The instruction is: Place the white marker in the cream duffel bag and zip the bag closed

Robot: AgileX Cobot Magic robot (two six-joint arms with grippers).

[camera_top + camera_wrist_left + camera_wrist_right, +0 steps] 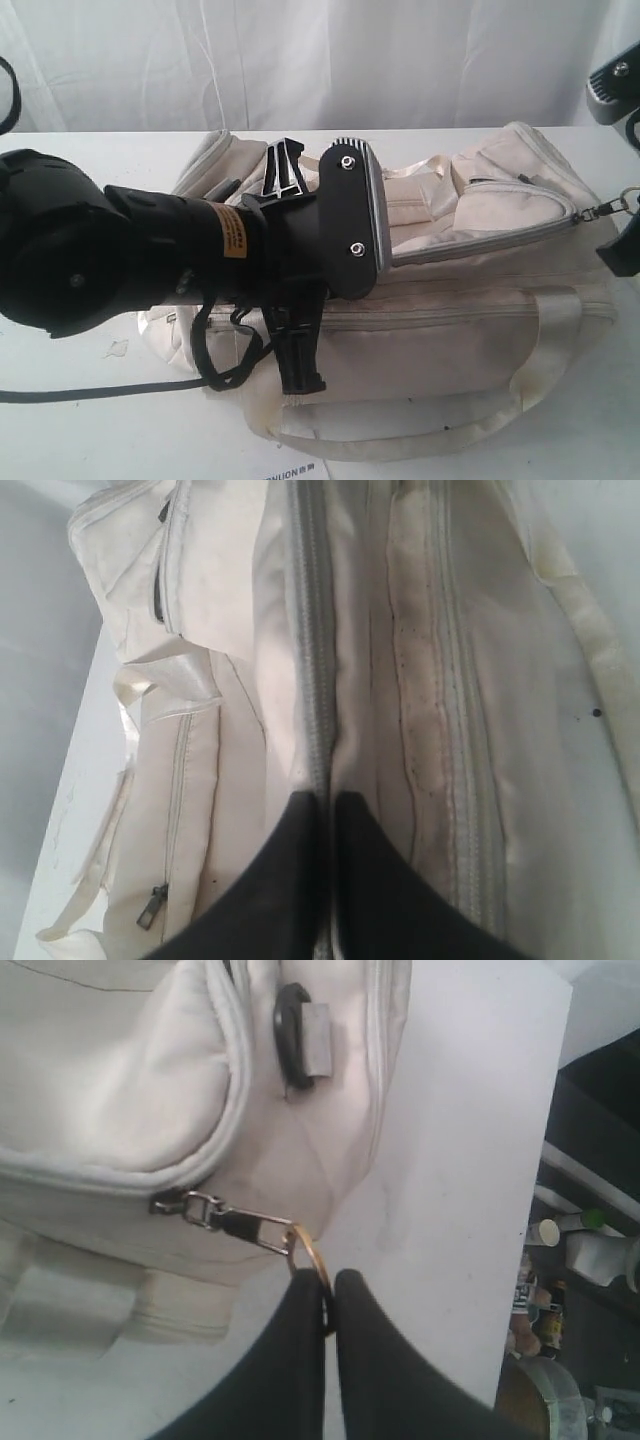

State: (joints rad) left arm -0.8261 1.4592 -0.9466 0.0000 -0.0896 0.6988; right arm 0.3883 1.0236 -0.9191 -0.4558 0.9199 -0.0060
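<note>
Zipping seems under way: we see no marker, likely inside the bag (480, 310) on the surface (100, 420), left claw (325, 802) pinched on its zip seam (315, 630), right claw (328, 1282) clamped on the pull ring (303, 1245), needing steady pulling next.

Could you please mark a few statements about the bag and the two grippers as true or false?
1. The right gripper pinches the brass ring at the end of the cream duffel bag. True.
2. The left gripper stands wide open. False: its jaws are closed at the grey zip.
3. The bag lies on a white table. True.
4. The ring lies loose on the table. False: a metal clip joins it to the bag.
</note>
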